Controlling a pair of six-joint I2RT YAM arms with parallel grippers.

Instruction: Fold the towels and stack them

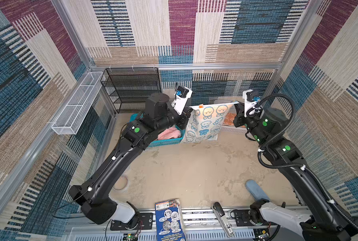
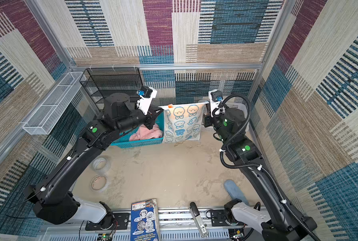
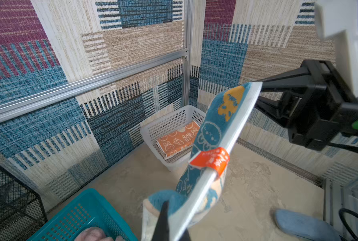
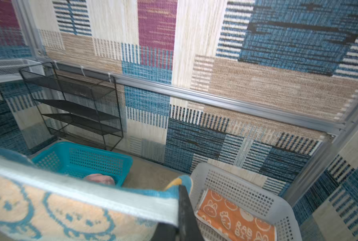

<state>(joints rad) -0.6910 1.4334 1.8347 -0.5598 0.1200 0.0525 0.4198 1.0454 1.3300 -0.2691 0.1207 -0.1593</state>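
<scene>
Blue towel (image 1: 205,123) stretched flat and upright between the two claws, above the back of the bench (image 1: 194,171), its pale side with blue rabbit outlines facing both top views. Left claw (image 1: 189,109) pinched tight on the top corner nearest the teal basket (image 1: 165,143). In the left wrist view, two black fingers (image 3: 163,221) visible, one on each side of the white hem. Right claw (image 1: 237,103) likewise closed hard on the opposite top corner, with one dark finger (image 4: 185,208) lying across the hem in the right wrist view. Top edge taut and nearly level between the two grips, an orange tag (image 1: 201,106) wrapped over it close to the left claw. Lower edge hanging just beside the teal basket and close to the bench; contact with the surface impossible to tell. Pink towel (image 1: 169,133) bunched inside the teal basket, partly hidden behind the left arm. Orange towel (image 3: 178,139) folded flat in the white basket (image 3: 165,125) at the back right corner, behind the hanging cloth. Further off: a black mesh rack (image 1: 132,87) against the back wall, two tape rolls (image 2: 99,163) on the bench near the left arm, and a printed box (image 1: 168,219) at the front edge.
</scene>
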